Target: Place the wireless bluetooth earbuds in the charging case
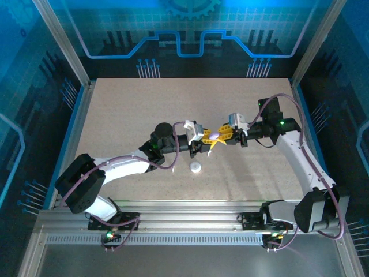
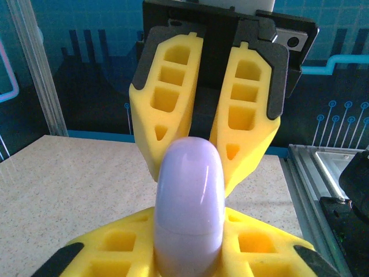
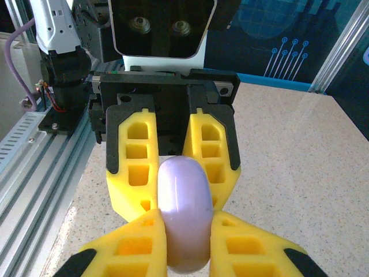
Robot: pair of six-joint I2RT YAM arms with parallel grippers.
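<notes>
Case first: your pale purple charging case (image 2: 189, 202) is caught between both arms over the middle of the speckled table (image 1: 115, 115). It is a smooth rounded capsule with a faint seam running across it, lid closed. Your left gripper (image 1: 207, 142) reaches in from the left and your right gripper (image 1: 226, 134) from the right, so the two meet tip to tip.

In the left wrist view, the left gripper's yellow fingers (image 2: 115, 248) flank the lower sides of the case, opening to let it go. The right gripper's fingers stand upright behind it, their tips hidden by the case's rounded top.

In the right wrist view, the right gripper's fingers (image 3: 253, 248) clamp the case from both sides. The left gripper's fingers sit just beyond, flanking its far end. You have the right gripper pinching the case as the left one lets go.

On the table, on the near side of the grippers and close to the left forearm, a small white round puck (image 1: 196, 168) lies by itself, touching nothing.
</notes>
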